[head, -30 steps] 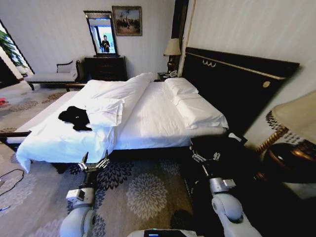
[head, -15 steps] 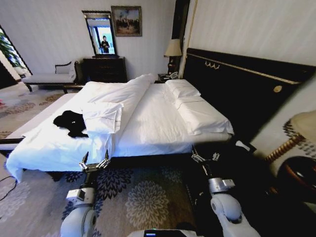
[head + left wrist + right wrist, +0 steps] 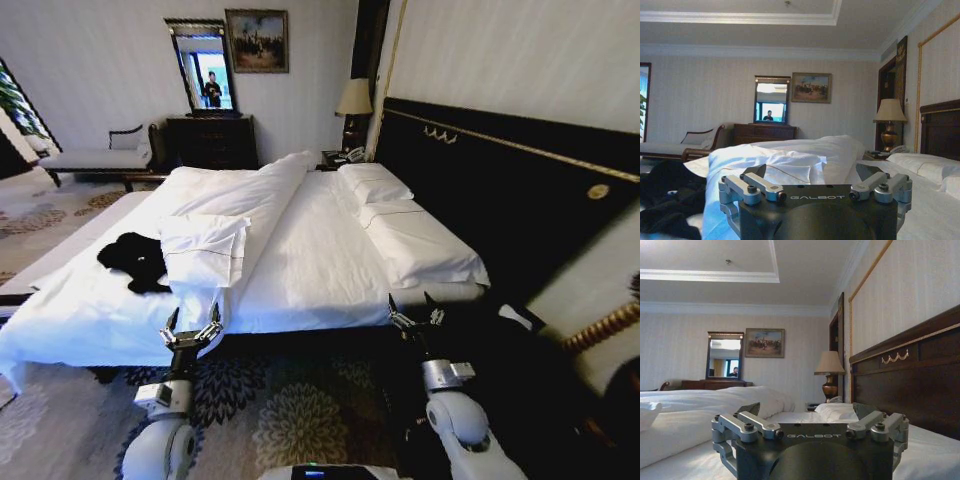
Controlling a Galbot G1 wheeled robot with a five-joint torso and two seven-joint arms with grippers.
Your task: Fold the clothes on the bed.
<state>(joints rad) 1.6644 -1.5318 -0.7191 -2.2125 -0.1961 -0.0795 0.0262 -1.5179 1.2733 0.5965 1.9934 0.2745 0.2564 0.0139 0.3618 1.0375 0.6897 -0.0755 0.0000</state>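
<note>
Bedding fills my head view: the bed [image 3: 320, 250] with white duvet folded back, pillows at two o'clock under the dark headboard [image 3: 500, 170]. I see the black T-shirt [image 3: 132, 260] crumpled at ten o'clock, on the sheet just beside a folded white pillow [image 3: 205, 250]. Left gripper [image 3: 192, 331] and right gripper [image 3: 417, 317] hang at the bed's near edge, jaws apart and holding nothing. Dresser [image 3: 212, 142], mirror [image 3: 203, 66] and lamp [image 3: 353, 100] stand at twelve o'clock; patterned carpet [image 3: 290, 420] lies below.

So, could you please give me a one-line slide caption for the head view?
Both open grippers, left and right, held at the bed's near edge, black T-shirt crumpled on the duvet.
</note>
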